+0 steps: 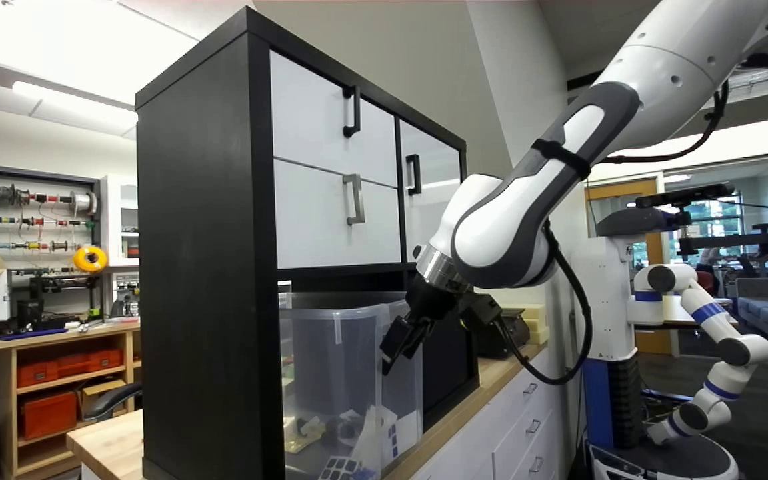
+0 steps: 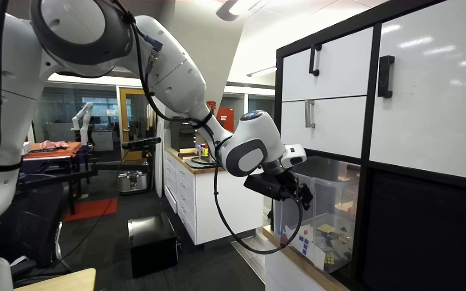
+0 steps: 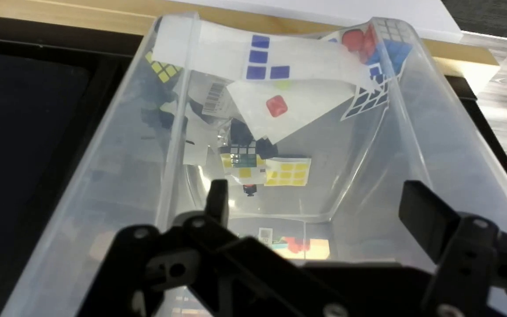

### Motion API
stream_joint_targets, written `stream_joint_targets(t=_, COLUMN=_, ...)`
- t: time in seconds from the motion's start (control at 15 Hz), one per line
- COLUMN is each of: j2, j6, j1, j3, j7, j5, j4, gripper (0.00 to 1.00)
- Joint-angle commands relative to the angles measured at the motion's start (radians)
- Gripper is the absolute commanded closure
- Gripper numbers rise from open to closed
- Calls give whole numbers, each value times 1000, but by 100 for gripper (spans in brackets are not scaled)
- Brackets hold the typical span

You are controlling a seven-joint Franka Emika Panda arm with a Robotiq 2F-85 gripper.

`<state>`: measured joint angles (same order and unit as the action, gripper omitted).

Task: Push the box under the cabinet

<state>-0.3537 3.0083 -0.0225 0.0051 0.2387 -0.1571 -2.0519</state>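
Observation:
The box (image 1: 334, 353) is a large translucent bin with pale items at its bottom. It stands in the open lower bay of the black-framed cabinet (image 1: 201, 233), with its front part sticking out past the frame. Box (image 2: 336, 198) and cabinet (image 2: 332, 127) also show in an exterior view. My gripper (image 1: 394, 357) is in front of the box's front wall, below its rim, pointing down and toward it; it also shows in an exterior view (image 2: 306, 197). In the wrist view the gripper (image 3: 321, 204) is open, with nothing between its fingers, before the box (image 3: 117, 185). I cannot tell whether it touches the wall.
White drawer fronts with handles (image 1: 354, 199) are above the bay. A wooden counter top (image 1: 451, 417) runs under the cabinet, over white drawers (image 1: 524, 427). A dark panel (image 2: 423, 230) fills the neighbouring lower bay. A cable (image 2: 233, 230) loops down from the arm.

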Motion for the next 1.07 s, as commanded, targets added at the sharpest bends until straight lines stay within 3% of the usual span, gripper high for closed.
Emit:
stream_joint_targets(t=0.0, j2=-54, j6=-17, j1=-8, j3=1, j7=-100, j5=78, j4=93, gripper=0)
stream_joint_targets(t=0.47, j2=-74, j6=-41, j1=-12, j3=-11, j7=-167, j5=140, j4=132, gripper=0)
stream_joint_targets(t=0.8, j2=27, j6=-189, j1=30, j3=3, j7=-147, j5=128, j4=19, gripper=0)
stream_joint_targets(t=1.0, j2=79, j6=-321, j1=10, j3=-52, j7=-208, j5=165, j4=-19, gripper=0)
